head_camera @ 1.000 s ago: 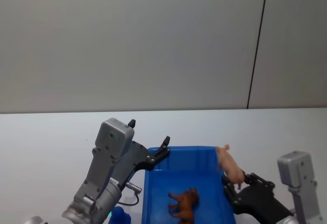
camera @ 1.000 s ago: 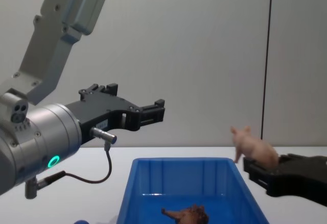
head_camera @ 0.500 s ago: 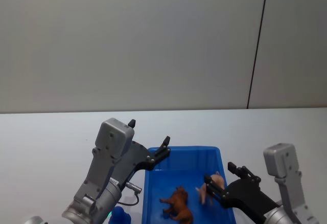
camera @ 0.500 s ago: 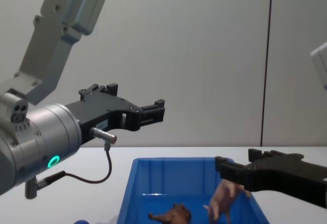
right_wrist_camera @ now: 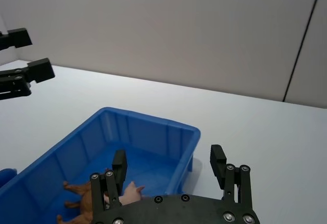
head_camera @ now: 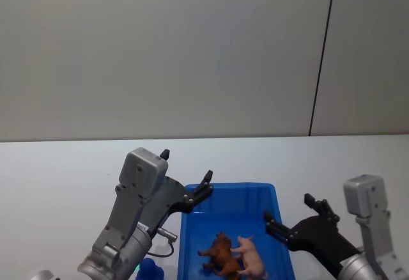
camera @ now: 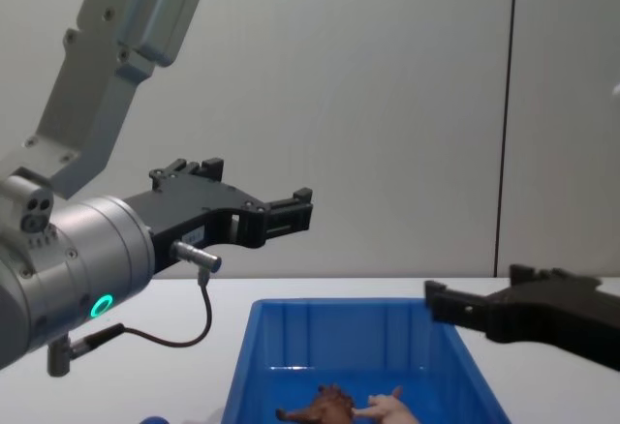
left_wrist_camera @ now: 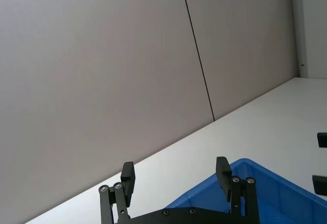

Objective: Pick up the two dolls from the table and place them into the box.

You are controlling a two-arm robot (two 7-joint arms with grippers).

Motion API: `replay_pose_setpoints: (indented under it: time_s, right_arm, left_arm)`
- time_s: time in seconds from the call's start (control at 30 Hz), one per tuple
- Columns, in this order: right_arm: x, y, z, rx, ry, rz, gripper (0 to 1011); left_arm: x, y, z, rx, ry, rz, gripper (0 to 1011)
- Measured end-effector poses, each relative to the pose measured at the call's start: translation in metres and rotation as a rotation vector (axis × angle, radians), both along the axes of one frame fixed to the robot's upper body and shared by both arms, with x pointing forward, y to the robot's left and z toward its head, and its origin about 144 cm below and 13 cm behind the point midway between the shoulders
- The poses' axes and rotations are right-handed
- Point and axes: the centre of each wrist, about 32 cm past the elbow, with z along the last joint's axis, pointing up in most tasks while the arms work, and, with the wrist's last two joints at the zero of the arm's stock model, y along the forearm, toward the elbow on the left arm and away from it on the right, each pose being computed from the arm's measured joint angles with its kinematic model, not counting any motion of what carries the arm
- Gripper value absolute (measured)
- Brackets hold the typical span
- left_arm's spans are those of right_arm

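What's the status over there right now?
Left gripper open, raised by box left corner. Right gripper open, empty, at right rim. Brown doll, pink doll lying inside box.

Box [head_camera: 233, 198] near end cut off at btm; pink doll [right_wrist_camera: 130, 191] partly behind R end effector [right_wrist_camera: 169, 158].

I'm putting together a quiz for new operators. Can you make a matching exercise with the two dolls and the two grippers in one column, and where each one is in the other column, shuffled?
1. brown doll
2. pink doll
3. left gripper
4. right gripper

A. open, at the right wall of the box
B. lying in the box, on the robot's left of the other doll
C. open, raised near the box's far left corner
D. lying in the box, on the robot's right of the other doll

Pairs: 1-B, 2-D, 3-C, 4-A.
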Motion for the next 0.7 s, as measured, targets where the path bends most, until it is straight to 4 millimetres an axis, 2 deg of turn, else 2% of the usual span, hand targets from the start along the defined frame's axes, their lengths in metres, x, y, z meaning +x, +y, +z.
replay_pose_setpoints:
  time_s: [0.7]
  right_arm:
    - [-0.028, -0.020, 0.003, 0.021, -0.054, -0.181, 1001]
  left_arm:
    - [0.000, 0.000, 0.000, 0.000, 0.000, 0.000, 1001]
